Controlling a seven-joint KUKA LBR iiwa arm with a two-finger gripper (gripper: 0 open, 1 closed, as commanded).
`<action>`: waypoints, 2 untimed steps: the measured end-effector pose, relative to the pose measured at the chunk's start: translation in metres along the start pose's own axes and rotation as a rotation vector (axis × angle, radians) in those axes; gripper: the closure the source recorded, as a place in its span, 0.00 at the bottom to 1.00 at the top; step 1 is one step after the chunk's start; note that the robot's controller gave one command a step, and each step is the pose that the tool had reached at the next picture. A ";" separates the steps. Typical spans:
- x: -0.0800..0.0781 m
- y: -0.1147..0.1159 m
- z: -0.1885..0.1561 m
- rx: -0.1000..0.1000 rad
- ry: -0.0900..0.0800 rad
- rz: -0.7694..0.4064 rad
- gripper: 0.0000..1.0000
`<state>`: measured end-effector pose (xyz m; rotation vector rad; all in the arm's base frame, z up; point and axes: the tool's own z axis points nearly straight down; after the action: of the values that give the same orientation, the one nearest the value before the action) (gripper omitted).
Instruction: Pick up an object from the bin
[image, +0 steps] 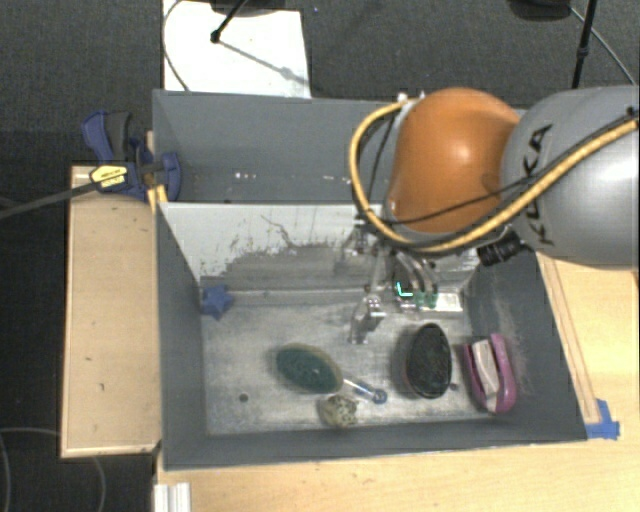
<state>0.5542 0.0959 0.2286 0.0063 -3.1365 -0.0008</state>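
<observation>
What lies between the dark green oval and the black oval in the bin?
In the camera view, a small blue-tipped stick lies low in that gap, beside a speckled stone; the rest is bare bin floor.

You have a grey bin (182, 340) whose floor is scuffed with pale, whitish scratches. Near its front edge lie a dark green oval (307, 369), a mottled tan-and-olive lump (338, 410) and a small clear piece with a blue tip (368, 392). Towards the right wall you see a black, finely speckled oval (428, 361) and a purple-and-white thing (490, 374). A blue scrap (214, 300) sits by the left wall. Your tool (364, 322) is silvery, under an orange cover (450, 150) looped with a yellow cable (353, 160).
</observation>
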 end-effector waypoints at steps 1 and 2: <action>0.031 0.047 0.155 -0.001 0.000 -0.180 0.00; 0.027 0.047 0.151 -0.002 -0.009 -0.174 1.00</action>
<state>0.5259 0.1424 0.0779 0.2795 -3.1334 -0.0050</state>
